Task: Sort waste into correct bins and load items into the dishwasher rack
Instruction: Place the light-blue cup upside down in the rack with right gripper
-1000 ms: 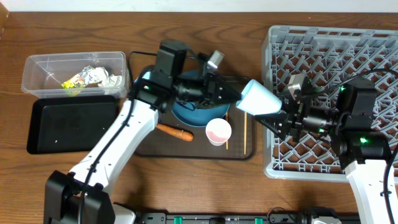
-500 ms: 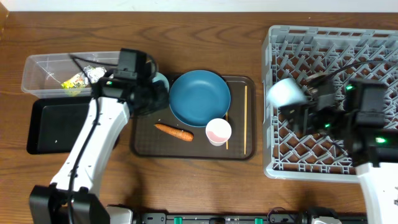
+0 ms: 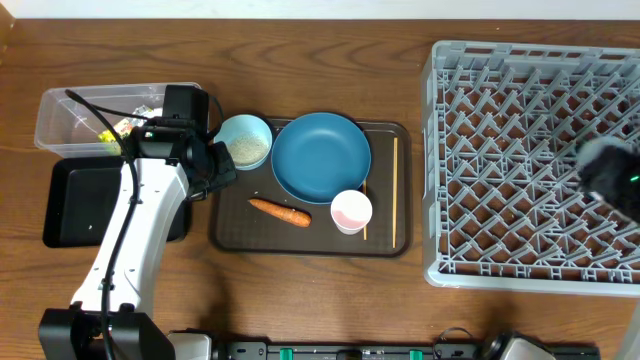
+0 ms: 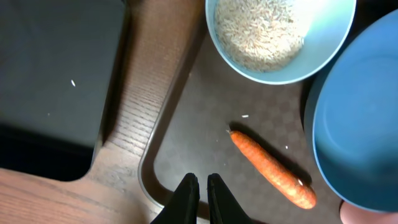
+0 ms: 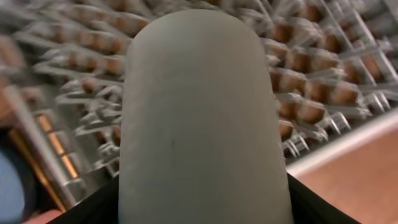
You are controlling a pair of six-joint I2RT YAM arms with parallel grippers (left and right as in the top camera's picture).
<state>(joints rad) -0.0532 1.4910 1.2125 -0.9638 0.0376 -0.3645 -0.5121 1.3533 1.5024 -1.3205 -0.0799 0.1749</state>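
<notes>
Soft even light, right wrist view motion-blurred

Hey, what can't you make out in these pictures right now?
- Right arm: overhead, blurred and cut off by the right edge.
- Dishwasher rack: right wrist, blurred, mostly hidden behind the light-blue cup.
- Clear tub contents: overhead, partly covered by the left arm.
</notes>
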